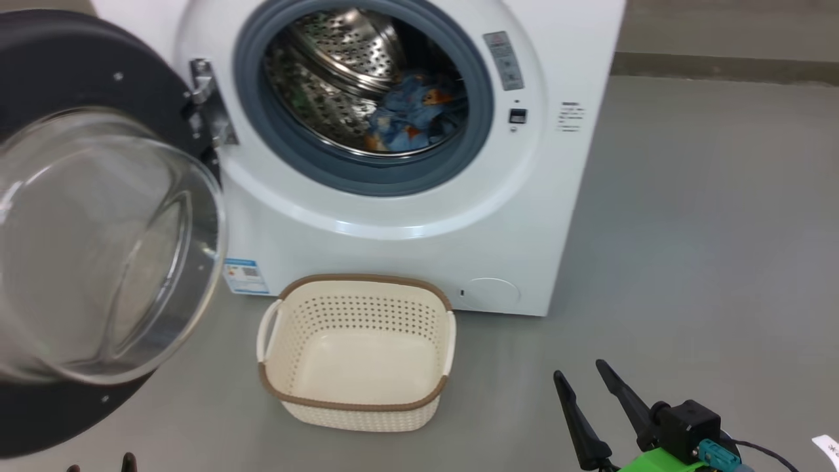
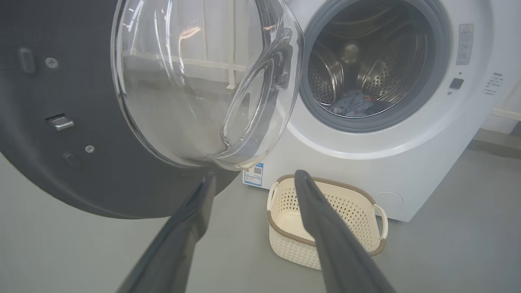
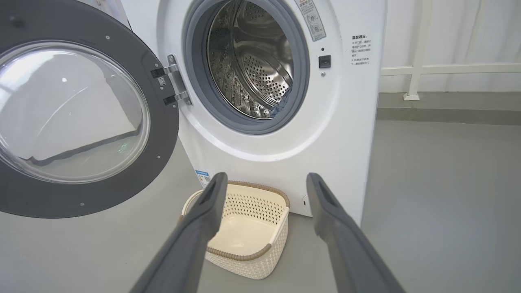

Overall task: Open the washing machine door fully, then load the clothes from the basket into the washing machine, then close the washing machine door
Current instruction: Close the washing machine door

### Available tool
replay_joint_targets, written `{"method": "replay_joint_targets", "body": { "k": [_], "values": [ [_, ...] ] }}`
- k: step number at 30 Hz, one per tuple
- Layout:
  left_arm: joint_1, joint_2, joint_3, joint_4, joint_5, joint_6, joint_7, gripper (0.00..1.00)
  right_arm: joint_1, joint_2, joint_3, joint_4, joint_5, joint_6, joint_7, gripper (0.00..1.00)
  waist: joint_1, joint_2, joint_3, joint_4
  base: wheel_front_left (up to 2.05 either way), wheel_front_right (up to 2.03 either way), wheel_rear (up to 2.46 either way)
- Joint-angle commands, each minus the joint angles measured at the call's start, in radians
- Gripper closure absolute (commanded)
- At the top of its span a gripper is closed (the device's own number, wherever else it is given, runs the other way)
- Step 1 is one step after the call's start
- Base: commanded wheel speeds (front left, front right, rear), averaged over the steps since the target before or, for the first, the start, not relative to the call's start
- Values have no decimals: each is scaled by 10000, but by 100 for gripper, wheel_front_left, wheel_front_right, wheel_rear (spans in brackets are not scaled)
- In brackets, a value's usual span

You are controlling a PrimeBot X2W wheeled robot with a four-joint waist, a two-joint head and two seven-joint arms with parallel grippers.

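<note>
Your left fingers [image 2: 325, 228] and right fingers [image 3: 203, 219] are spread, gripping nothing; clothes [image 1: 413, 108] lie inside the washing machine [image 1: 393, 249], its door [image 1: 65, 59] open

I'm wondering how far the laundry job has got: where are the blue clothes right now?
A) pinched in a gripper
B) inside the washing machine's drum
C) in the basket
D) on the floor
B: the clothes lie in the drum of the washing machine, the basket holds nothing, and the left gripper and the right gripper are open with nothing between the fingers.
</note>
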Motion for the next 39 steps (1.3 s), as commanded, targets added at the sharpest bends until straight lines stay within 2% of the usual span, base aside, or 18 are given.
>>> {"method": "replay_joint_targets", "body": {
  "k": [1, 10, 21, 39],
  "values": [
    [-189, 83, 316, -196, -6, 91, -55, 0, -112, 22, 264, -225, -32, 16, -120, 0, 0, 0, -81, 447, 0, 0, 0],
    [-122, 83, 366, -100, -84, 150, -55, 0, -128, 22, 314, -272, -82, 16, -120, 0, 0, 0, -54, 1525, 0, 0, 0],
    [-46, 83, 509, 109, -31, 189, -55, 0, -162, 22, 339, -270, -34, 16, -120, 0, 0, 0, -103, 2430, 0, 0, 0],
    [50, 83, 522, 203, -189, 425, -55, 0, -277, 22, 493, -185, -190, 16, -120, 0, 0, 0, -77, 2680, 0, 0, 0]
  ]
}}
